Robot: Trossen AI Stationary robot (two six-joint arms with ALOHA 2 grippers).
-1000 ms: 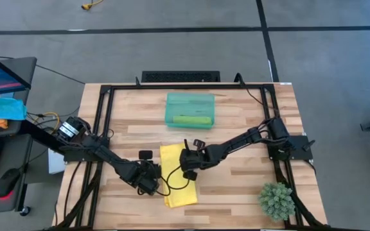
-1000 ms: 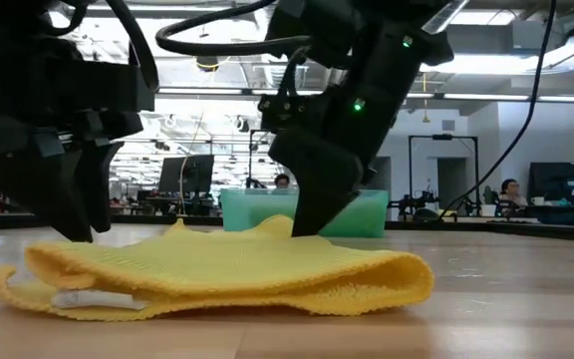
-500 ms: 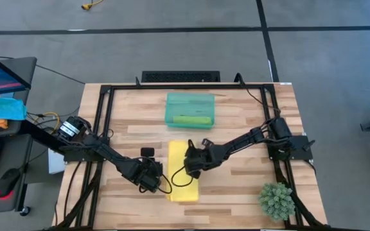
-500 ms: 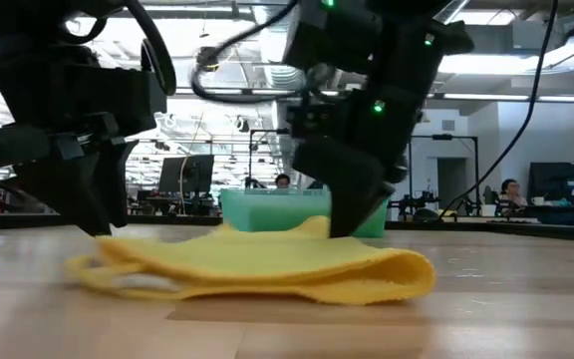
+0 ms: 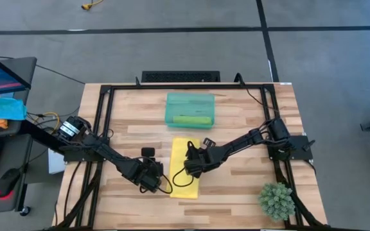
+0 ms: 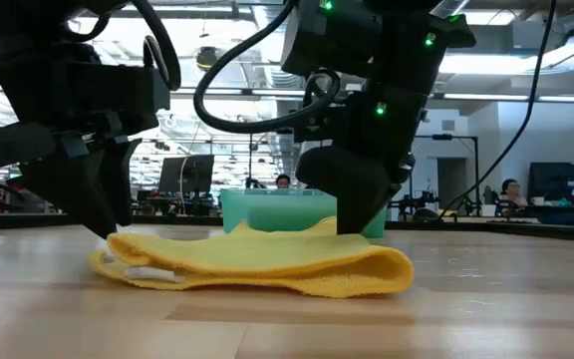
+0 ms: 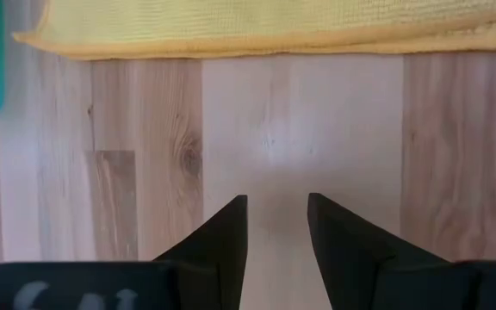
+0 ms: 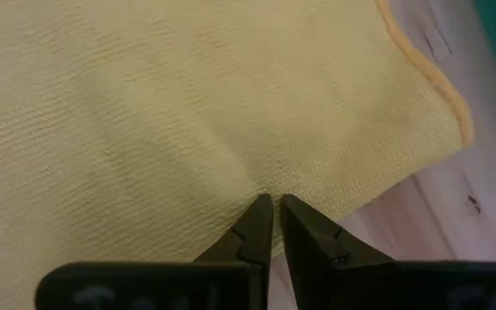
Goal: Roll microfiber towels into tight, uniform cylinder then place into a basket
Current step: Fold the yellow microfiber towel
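Taking the folded yellow towel (image 5: 186,168) as landmark: bare wood lies open between it and the basket (image 5: 190,109) behind. The left gripper (image 5: 150,181) crowds its left edge and the right gripper (image 5: 193,168) sits on top. A small green plant (image 5: 276,199) stands well off to its right, near the table's front corner.

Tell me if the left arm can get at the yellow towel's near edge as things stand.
Probably yes. The left gripper is open over bare wood, the yellow towel just ahead, nothing between. The right gripper rests on it.
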